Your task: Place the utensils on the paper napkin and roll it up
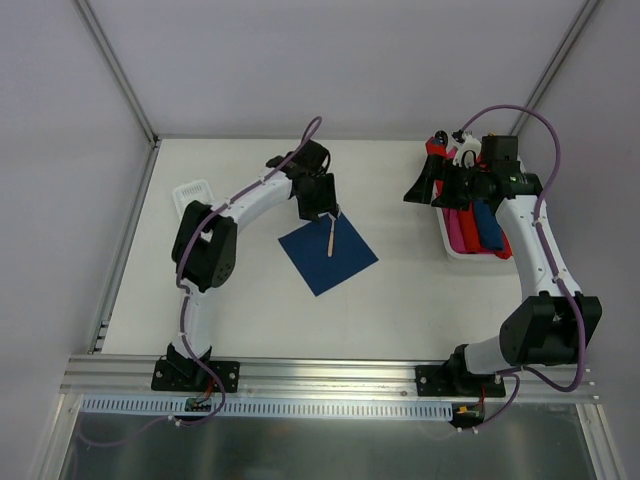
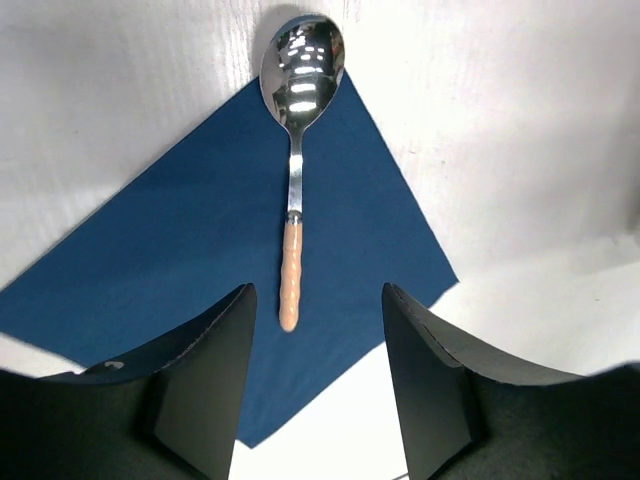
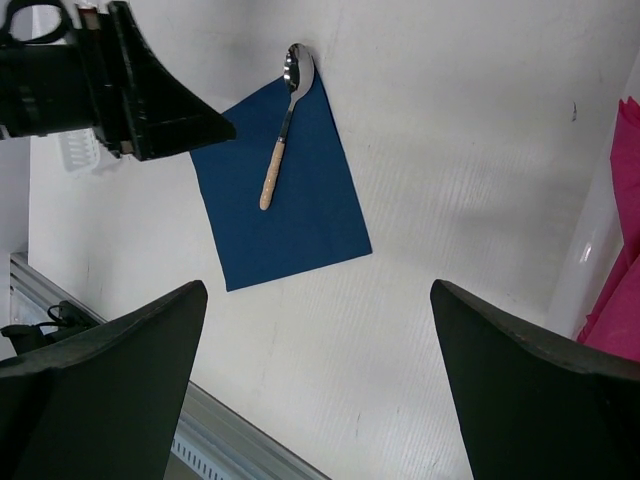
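The paper napkin lies flat as a dark blue square in the middle of the table. A spoon, one of the utensils, rests on it. In the left wrist view its shiny bowl hangs over the napkin's far corner and its tan handle points toward me. My left gripper hovers open just behind the handle's end, with nothing between its fingers. My right gripper is open and empty above the table's right side; its view shows the napkin and spoon far off.
A white tray at the right holds pink, red and blue rolls, right beside my right gripper. A small white basket sits at the far left. An aluminium rail runs along the near edge.
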Robot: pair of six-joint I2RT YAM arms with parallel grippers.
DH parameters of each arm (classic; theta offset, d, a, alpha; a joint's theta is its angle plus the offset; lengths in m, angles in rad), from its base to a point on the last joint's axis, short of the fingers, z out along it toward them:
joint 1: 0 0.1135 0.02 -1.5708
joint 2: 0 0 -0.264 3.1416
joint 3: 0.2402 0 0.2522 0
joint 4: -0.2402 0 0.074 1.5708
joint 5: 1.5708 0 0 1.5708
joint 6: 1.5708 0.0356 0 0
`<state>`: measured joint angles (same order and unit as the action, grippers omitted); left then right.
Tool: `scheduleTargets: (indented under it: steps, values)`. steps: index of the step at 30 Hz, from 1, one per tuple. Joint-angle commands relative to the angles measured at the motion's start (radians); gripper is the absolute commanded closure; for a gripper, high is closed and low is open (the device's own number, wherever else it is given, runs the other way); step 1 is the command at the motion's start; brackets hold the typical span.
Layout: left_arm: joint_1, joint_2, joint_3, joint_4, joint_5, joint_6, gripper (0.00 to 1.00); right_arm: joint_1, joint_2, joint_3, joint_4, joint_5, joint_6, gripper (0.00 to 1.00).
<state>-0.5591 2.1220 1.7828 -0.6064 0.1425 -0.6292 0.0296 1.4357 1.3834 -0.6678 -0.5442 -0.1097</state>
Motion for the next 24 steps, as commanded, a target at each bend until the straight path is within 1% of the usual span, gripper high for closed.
scheduleTargets:
  steps: [1,2,3,4,5,6,8,9,10,14,19,20,24]
  values:
    - [0.054,-0.143,-0.048,-0.038,-0.050,0.031,0.48,-0.008,-0.003,0.034,0.001,-0.023,0.002,0.01]
    - [0.083,-0.187,-0.062,-0.039,-0.049,0.037,0.52,-0.008,-0.004,0.031,0.000,-0.025,0.001,0.01]
    - [0.141,-0.210,-0.078,-0.042,-0.049,0.045,0.54,-0.008,-0.004,0.031,0.002,-0.025,0.001,0.01]
    - [0.175,-0.232,-0.109,-0.047,-0.055,0.052,0.56,-0.008,-0.004,0.028,0.001,-0.026,0.001,0.01]
    - [0.212,-0.279,-0.123,-0.052,-0.063,0.072,0.57,-0.007,-0.003,0.025,0.000,-0.028,0.001,0.01]
    - [0.290,-0.299,-0.137,-0.065,-0.073,0.083,0.58,-0.007,-0.003,0.023,0.000,-0.030,0.001,0.01]
    - [0.365,-0.347,-0.172,-0.079,-0.083,0.124,0.58,-0.005,0.003,0.022,0.004,-0.028,-0.001,0.01]
    - [0.402,-0.359,-0.180,-0.095,-0.087,0.141,0.58,-0.005,0.005,0.025,0.004,-0.030,-0.001,0.01]
    - [0.468,-0.367,-0.201,-0.101,-0.096,0.154,0.58,-0.004,0.006,0.025,0.004,-0.030,0.001,0.01]
    - [0.592,-0.347,-0.224,-0.112,-0.099,0.219,0.59,0.007,0.023,0.034,0.004,-0.030,0.004,0.01]
    - [0.654,-0.274,-0.218,-0.113,-0.092,0.221,0.65,0.013,0.040,0.045,-0.006,-0.022,-0.002,0.01]
    - [0.657,-0.246,-0.214,-0.112,-0.078,0.220,0.68,0.013,0.042,0.046,-0.006,-0.017,-0.004,0.01]
    - [0.659,-0.191,-0.184,-0.110,-0.069,0.212,0.69,0.013,0.046,0.046,-0.015,-0.007,-0.011,0.01]
